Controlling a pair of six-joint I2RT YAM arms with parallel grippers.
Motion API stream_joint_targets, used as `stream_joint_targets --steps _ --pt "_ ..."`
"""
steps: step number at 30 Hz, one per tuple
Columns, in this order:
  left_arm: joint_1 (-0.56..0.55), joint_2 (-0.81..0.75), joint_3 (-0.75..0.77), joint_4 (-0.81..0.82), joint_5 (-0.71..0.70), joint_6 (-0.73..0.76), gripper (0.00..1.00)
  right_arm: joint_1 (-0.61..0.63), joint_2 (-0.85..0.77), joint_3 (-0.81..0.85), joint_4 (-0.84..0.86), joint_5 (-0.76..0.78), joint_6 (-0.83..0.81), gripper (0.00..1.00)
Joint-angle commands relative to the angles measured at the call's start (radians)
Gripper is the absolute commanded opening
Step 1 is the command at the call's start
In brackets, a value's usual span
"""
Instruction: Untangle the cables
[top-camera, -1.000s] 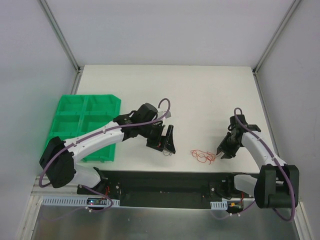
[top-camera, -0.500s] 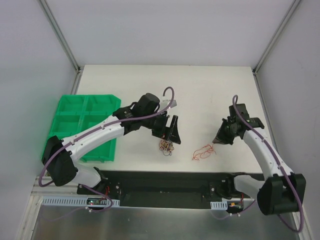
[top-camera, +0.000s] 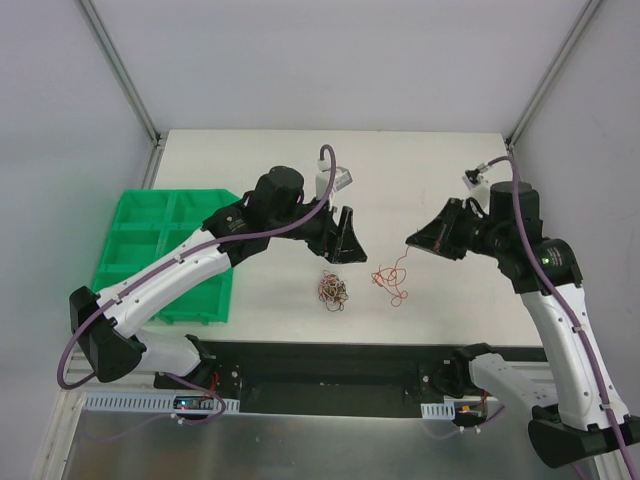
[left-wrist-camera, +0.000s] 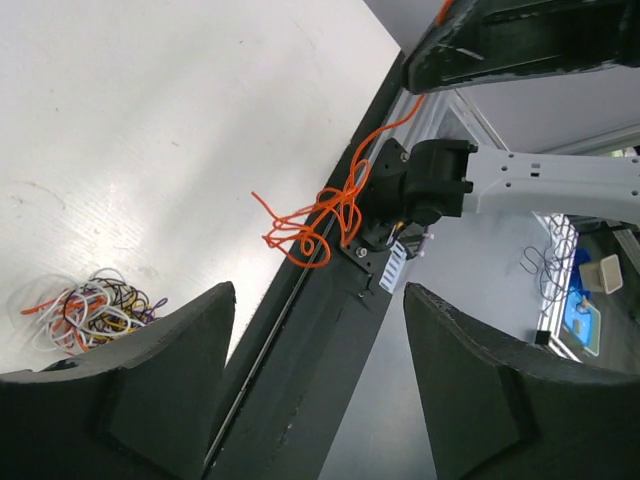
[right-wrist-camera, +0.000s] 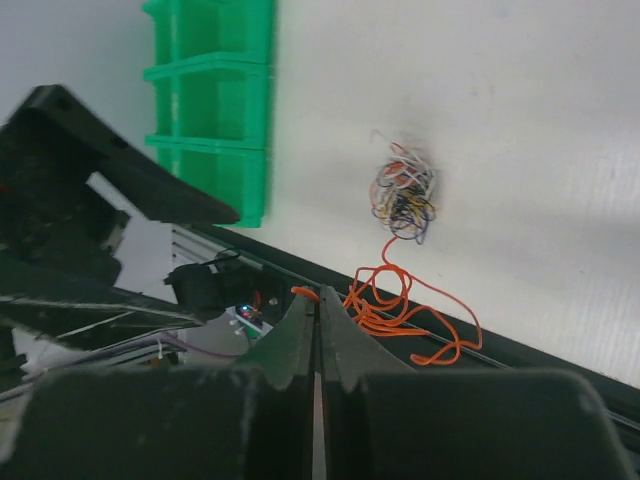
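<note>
A small tangle of thin cables (top-camera: 332, 291), orange, white, black and purple, lies on the white table; it also shows in the left wrist view (left-wrist-camera: 88, 306) and in the right wrist view (right-wrist-camera: 402, 194). My right gripper (top-camera: 412, 241) is shut on one orange cable (top-camera: 390, 278) and holds it in the air, hanging in loops (right-wrist-camera: 400, 310), apart from the tangle. The orange cable shows in the left wrist view (left-wrist-camera: 315, 220). My left gripper (top-camera: 345, 243) is open and empty, raised above the table behind the tangle.
A green compartment tray (top-camera: 165, 250) sits at the left of the table, also in the right wrist view (right-wrist-camera: 210, 100). The black base rail (top-camera: 330, 365) runs along the near table edge.
My right gripper has lifted and swung up and left, pulling the orange cable off the table. My left gripper rose.
</note>
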Motion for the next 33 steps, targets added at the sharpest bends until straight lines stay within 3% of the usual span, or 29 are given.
stream_joint_targets --steps 1,5,10,13,16,19,23,28,33 --pt "-0.011 -0.005 0.043 0.044 0.053 -0.017 0.71 0.007 0.016 0.128 0.014 -0.165 -0.017 0.00" --pt "-0.011 0.020 0.027 0.059 0.122 -0.060 0.72 0.009 0.012 0.159 0.015 -0.217 -0.013 0.00" --pt "-0.011 0.041 0.017 0.084 0.195 -0.095 0.55 0.012 -0.014 0.152 0.054 -0.281 0.022 0.00" --pt "-0.011 0.020 -0.008 0.102 0.176 -0.112 0.56 0.018 -0.025 0.147 0.047 -0.287 0.029 0.00" --pt "0.000 -0.003 -0.045 0.106 0.096 -0.189 0.64 0.032 -0.028 0.130 0.046 -0.309 0.027 0.00" --pt "0.014 0.033 -0.048 0.112 0.140 -0.259 0.65 0.061 -0.027 0.116 0.034 -0.314 0.015 0.00" --pt "0.006 0.130 -0.011 0.113 0.280 -0.304 0.48 0.090 -0.028 0.118 0.023 -0.284 0.000 0.01" --pt "0.002 0.159 -0.013 0.116 0.338 -0.328 0.48 0.110 -0.031 0.118 0.024 -0.258 0.001 0.00" --pt "-0.014 0.169 -0.014 0.119 0.337 -0.336 0.34 0.127 -0.036 0.122 0.029 -0.238 0.000 0.00"
